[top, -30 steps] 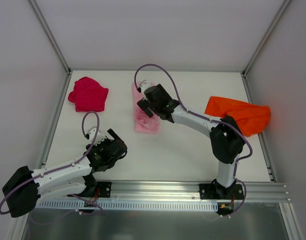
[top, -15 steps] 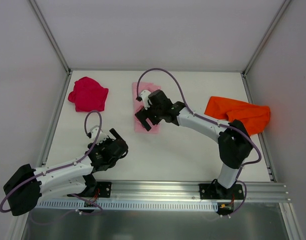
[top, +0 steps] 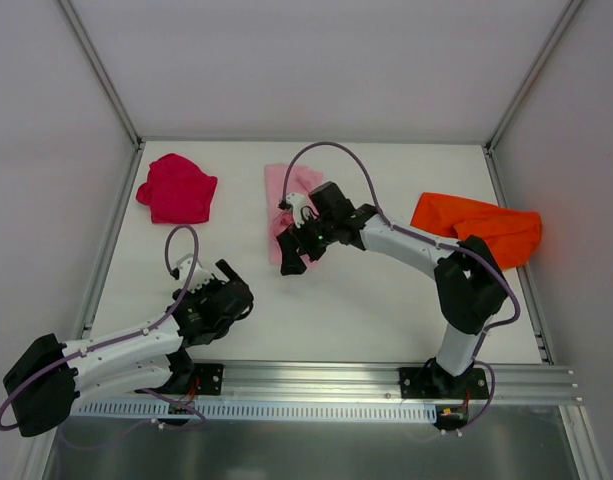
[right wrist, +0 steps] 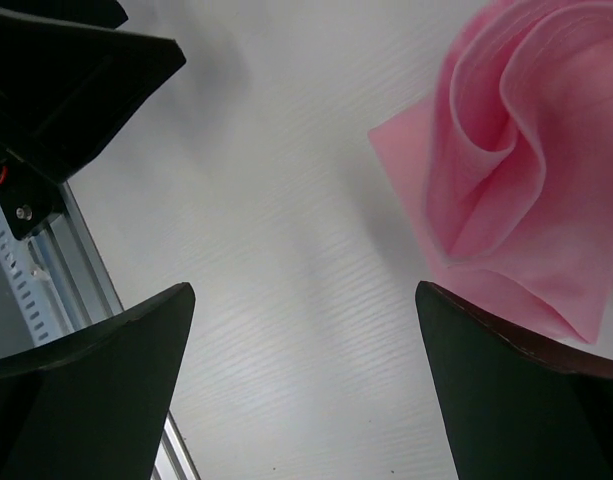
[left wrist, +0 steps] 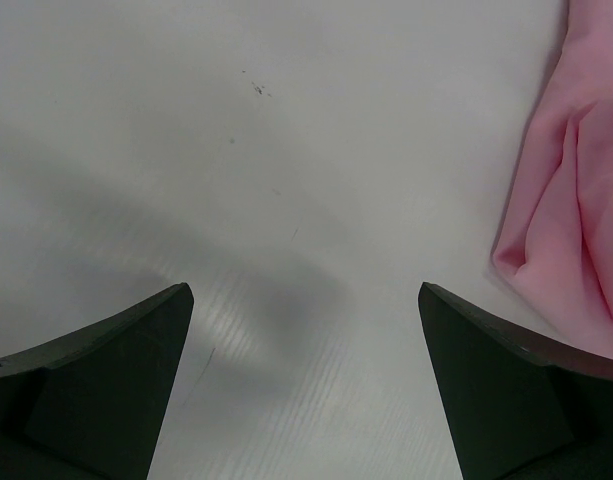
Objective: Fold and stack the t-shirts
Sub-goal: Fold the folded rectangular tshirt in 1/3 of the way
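The light pink t-shirt (top: 282,192) lies folded in a strip at the table's middle back, with a loose curl at its near end (right wrist: 506,170). The crimson t-shirt (top: 178,188) lies bunched at the back left. On the right, the orange t-shirt (top: 478,228) hangs partly over the table's edge. My right gripper (top: 290,254) (right wrist: 304,290) is open over bare table just past the pink shirt's near end, holding nothing. My left gripper (top: 230,285) (left wrist: 304,290) is open and empty at the near left, with the pink shirt's edge (left wrist: 576,200) to its right.
The white table (top: 366,300) is bounded by metal side rails and white walls. A slotted aluminium rail (top: 326,385) carries both arm bases at the near edge. The left arm's black wrist (right wrist: 66,80) shows in the right wrist view's upper left.
My right gripper has drawn back from above the pink t-shirt toward the near left, off its near end. The left arm has barely shifted.
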Controlling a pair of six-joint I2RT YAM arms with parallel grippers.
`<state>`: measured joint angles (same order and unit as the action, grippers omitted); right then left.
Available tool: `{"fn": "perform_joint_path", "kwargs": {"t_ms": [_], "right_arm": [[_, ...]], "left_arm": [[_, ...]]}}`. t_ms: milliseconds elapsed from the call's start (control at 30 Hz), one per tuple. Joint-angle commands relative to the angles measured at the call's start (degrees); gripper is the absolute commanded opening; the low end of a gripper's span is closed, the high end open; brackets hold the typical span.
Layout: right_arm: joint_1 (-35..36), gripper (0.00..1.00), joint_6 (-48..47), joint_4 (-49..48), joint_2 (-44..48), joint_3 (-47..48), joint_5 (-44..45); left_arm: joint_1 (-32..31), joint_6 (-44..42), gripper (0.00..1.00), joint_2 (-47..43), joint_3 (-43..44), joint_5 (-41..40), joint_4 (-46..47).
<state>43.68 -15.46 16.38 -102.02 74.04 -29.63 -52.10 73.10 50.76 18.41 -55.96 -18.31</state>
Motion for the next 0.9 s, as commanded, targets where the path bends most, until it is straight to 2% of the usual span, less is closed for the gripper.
{"fn": "perform_joint_path", "kwargs": {"t_ms": [0, 67, 200, 400, 567, 667, 867], "right_arm": [[-0.35, 1.0, -0.35, 1.02, -2.74, 4.61, -0.26], [-0.26, 1.0, -1.49, 1.81, -4.94, 5.67, 1.67], [1.66, 1.0, -3.78, 2.34, -5.56, 5.42, 15.08], [2.46, 1.0, -4.4, 0.33, -6.1, 4.19, 27.94], [2.46, 1.0, -5.01, -5.3, -3.02, -1.17, 29.01], [2.37, 1.0, -5.01, -5.57, -2.57, -0.92, 29.01], [-0.25, 1.0, -3.7, -11.11, 0.76, -3.39, 18.84]], "left_arm": [[-0.2, 1.26, 0.99, 0.03, -0.22, -2.22, -0.33], [-0.2, 1.34, 0.99, 0.91, -0.22, -2.13, 0.2], [-0.2, 0.91, 0.99, 2.14, -0.13, -2.04, 1.43], [-0.2, 0.2, 0.99, 2.94, 0.31, -1.78, 2.31], [-0.2, 0.55, 0.99, 3.2, 0.13, -1.87, 2.4], [-0.2, 0.55, 0.99, 3.38, 0.04, -1.78, 2.66], [-0.2, 0.73, 0.99, 3.46, -0.31, -1.96, 2.66]]}}
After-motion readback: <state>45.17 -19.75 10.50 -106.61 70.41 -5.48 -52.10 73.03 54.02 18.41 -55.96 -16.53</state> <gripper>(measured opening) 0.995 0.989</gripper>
